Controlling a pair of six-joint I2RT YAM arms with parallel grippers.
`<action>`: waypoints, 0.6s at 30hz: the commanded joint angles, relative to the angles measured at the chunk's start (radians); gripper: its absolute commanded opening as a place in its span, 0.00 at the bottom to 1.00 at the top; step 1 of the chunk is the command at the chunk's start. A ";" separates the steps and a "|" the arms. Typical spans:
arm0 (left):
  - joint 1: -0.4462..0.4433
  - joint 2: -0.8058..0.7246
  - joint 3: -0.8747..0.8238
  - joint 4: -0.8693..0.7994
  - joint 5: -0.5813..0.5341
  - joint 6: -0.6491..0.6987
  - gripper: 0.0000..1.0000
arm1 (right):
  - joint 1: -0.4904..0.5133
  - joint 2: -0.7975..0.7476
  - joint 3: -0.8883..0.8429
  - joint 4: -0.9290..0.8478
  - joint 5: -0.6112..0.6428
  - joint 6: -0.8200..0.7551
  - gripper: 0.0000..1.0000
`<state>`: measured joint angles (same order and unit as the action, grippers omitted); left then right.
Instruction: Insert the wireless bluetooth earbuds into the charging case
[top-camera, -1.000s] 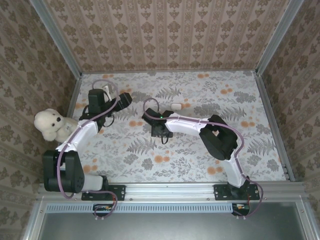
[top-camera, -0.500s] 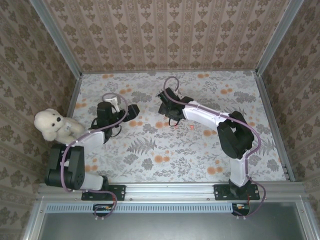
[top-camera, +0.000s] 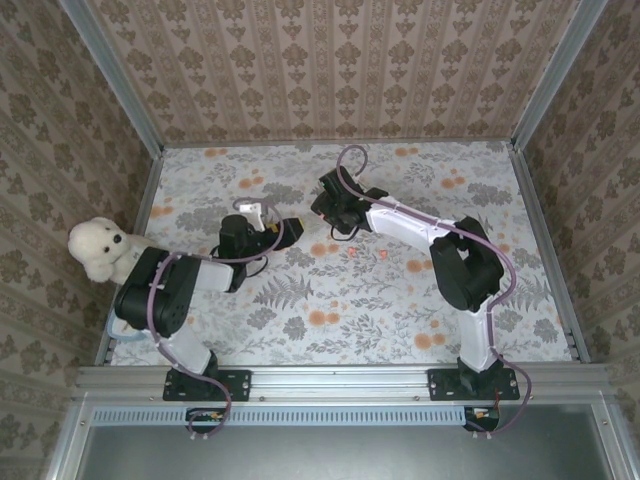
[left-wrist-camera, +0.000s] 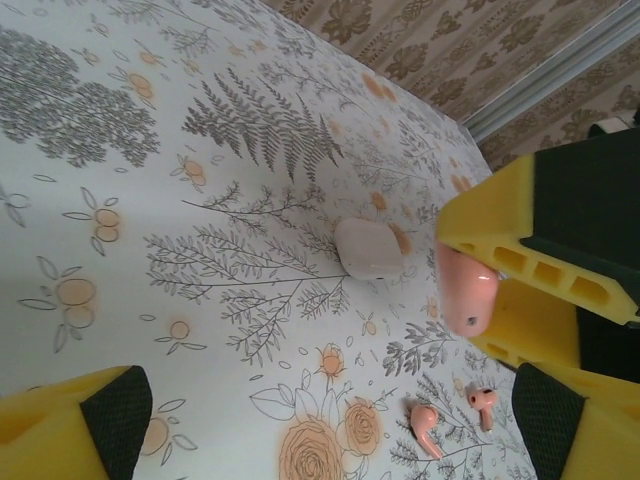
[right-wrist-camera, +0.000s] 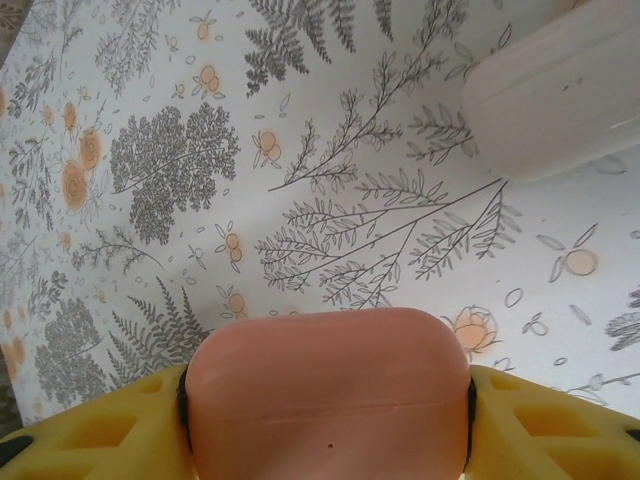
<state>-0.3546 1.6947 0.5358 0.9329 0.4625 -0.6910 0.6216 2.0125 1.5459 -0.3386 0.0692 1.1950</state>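
Pinching a rounded salmon-pink plastic charging case crosswise in the right claw, pressing yellow ribbed fingers against its two ends and standing roughly half spread around it. Holding that case over the white table printed with grey ferns and orange blossoms. Showing, on the case's near face, a fine lid seam running straight across, shut, and one tiny dark dot just under it. Finding any brand name or lettering on that face too faint to tell.

Seeing a pebble-shaped white plastic case lying shut on the table, near the held one but apart from it.

Hanging the left claw low over the table, spreading it wide and gripping nothing between its yellow, black-padded fingers.

Finding two tiny salmon-pink stemmed earbuds lying loose on the table side by side, outside both cases, nearer the left claw than the white case.

Pointing the two claws toward each other near mid-table in the overhead view. Seeing a cream plush bear sitting at the table's left edge, beside the left arm.
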 joint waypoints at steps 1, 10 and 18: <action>-0.020 0.059 0.001 0.183 0.023 -0.053 0.94 | -0.006 0.025 0.020 0.040 -0.048 0.066 0.54; -0.074 0.239 0.038 0.357 0.031 -0.133 0.84 | -0.015 0.043 0.019 0.064 -0.074 0.107 0.54; -0.147 0.277 0.090 0.358 -0.016 -0.114 0.82 | -0.017 0.048 0.011 0.075 -0.089 0.114 0.54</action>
<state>-0.4843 1.9514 0.5915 1.2285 0.4637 -0.7944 0.6102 2.0384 1.5459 -0.2859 0.0029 1.2888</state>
